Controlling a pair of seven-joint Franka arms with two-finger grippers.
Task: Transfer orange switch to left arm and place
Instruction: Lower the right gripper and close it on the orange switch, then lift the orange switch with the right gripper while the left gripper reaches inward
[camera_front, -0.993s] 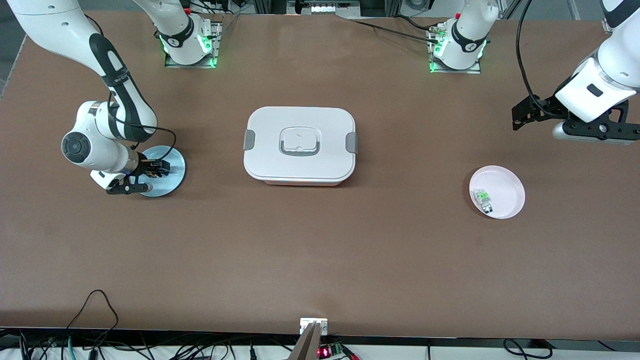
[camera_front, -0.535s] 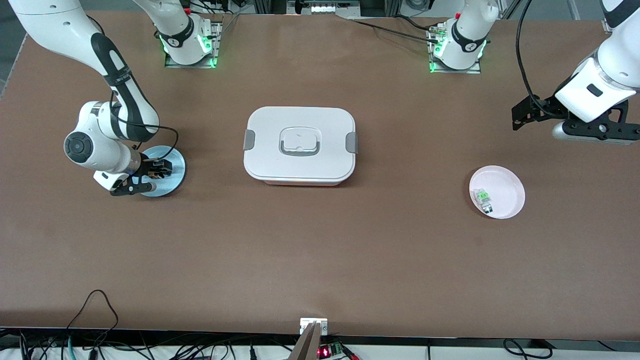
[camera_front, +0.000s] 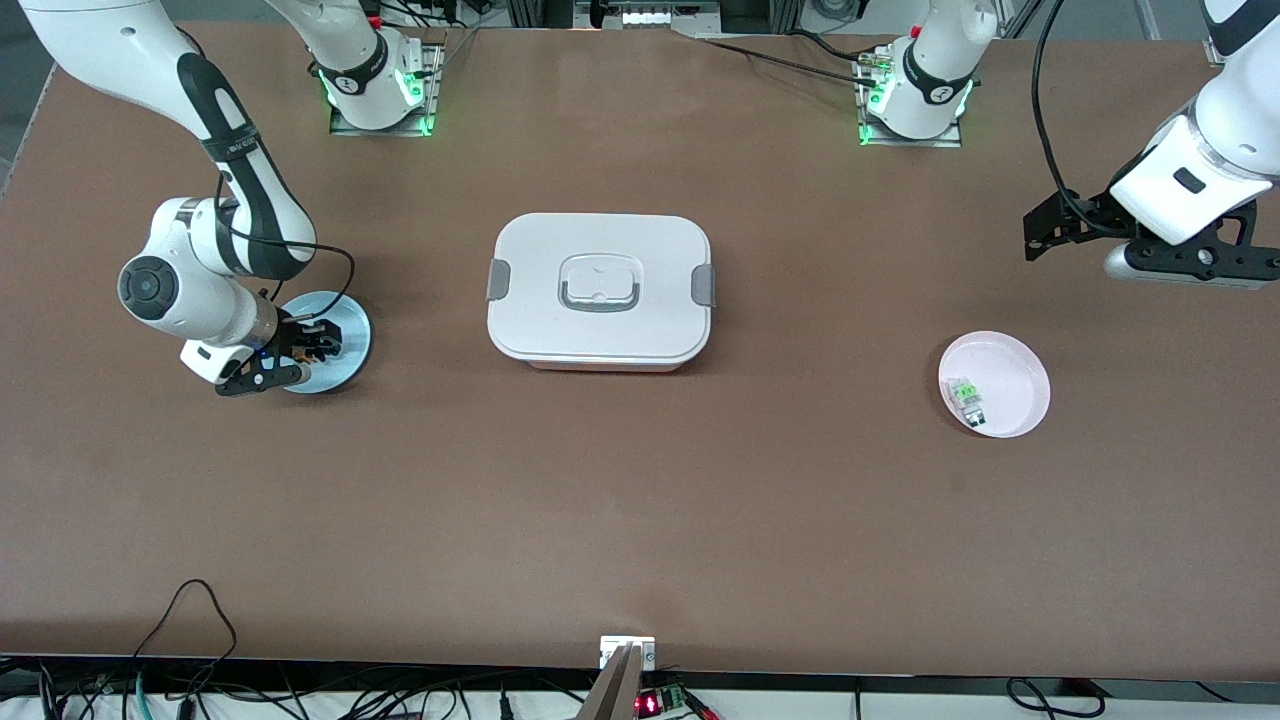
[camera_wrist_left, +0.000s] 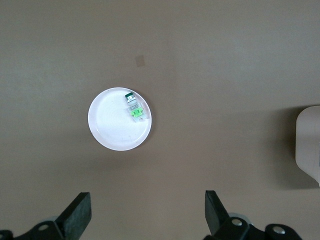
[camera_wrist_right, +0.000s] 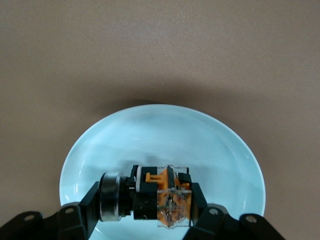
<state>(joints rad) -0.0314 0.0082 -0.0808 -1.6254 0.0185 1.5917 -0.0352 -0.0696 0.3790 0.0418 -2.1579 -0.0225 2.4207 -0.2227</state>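
Box is sitting mid-table; your right pincer is clamping the orange switch over the blue plate, left pincer is hanging apart, waiting.

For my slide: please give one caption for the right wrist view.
Right pincer shut on the orange switch above the light blue plate.

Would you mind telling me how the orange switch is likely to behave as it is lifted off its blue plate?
The orange switch, clamped in the right gripper, looks rigid and probably light. Its round black end might roll if dropped.
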